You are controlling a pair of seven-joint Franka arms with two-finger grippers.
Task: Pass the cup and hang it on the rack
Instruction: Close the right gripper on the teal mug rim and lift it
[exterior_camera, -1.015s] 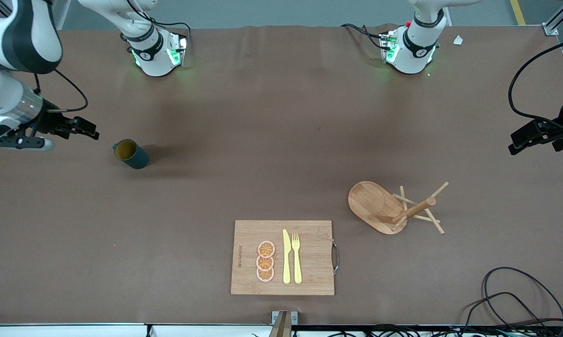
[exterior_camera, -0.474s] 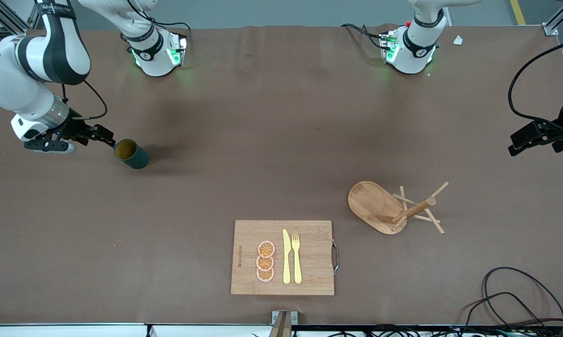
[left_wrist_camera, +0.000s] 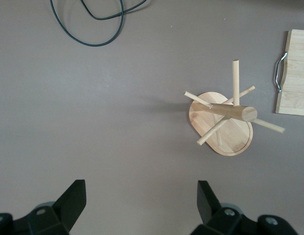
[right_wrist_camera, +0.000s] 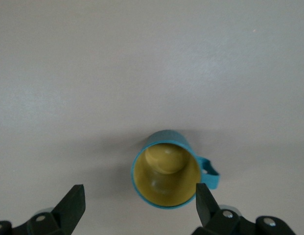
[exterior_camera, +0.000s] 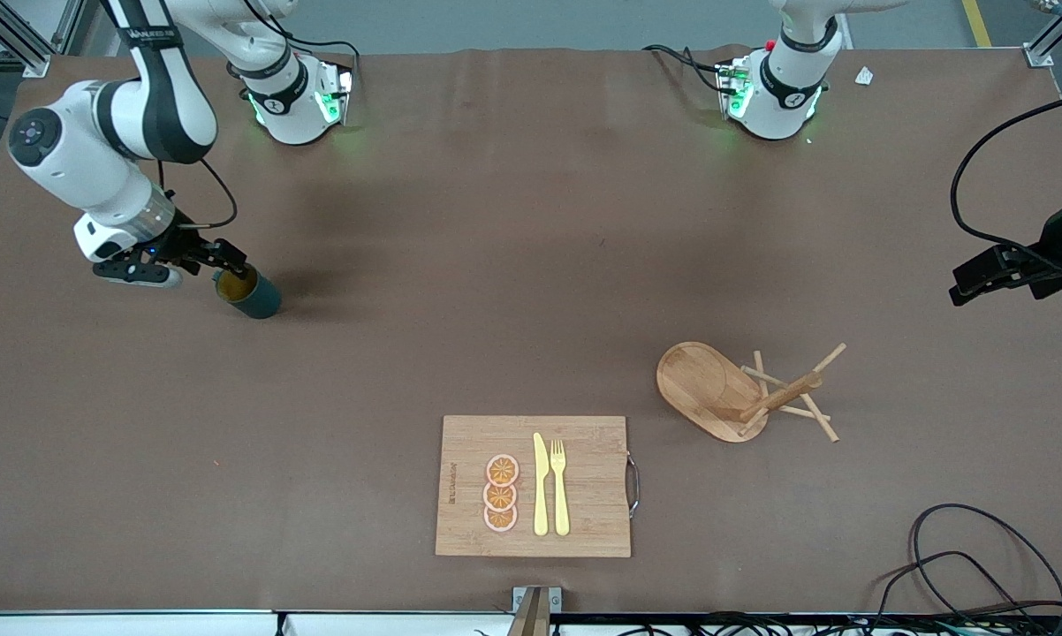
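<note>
The dark teal cup (exterior_camera: 250, 293) stands upright on the table toward the right arm's end, its yellowish inside showing. In the right wrist view the cup (right_wrist_camera: 166, 176) lies just ahead of the jaws, its handle beside one finger. My right gripper (exterior_camera: 231, 261) is open and empty, right over the cup's rim. The wooden rack (exterior_camera: 743, 393) stands toward the left arm's end, with its oval base, post and pegs; it also shows in the left wrist view (left_wrist_camera: 222, 120). My left gripper (exterior_camera: 995, 272) is open and empty, up over the table's edge, and waits.
A bamboo cutting board (exterior_camera: 533, 486) with orange slices, a yellow knife and a fork lies near the front edge; its handle end shows in the left wrist view (left_wrist_camera: 292, 73). Black cables (exterior_camera: 973, 565) lie at the front corner toward the left arm's end.
My right gripper has moved from the table's end toward the cup and now hangs over its rim. The cup and rack have not moved. The left gripper has barely shifted.
</note>
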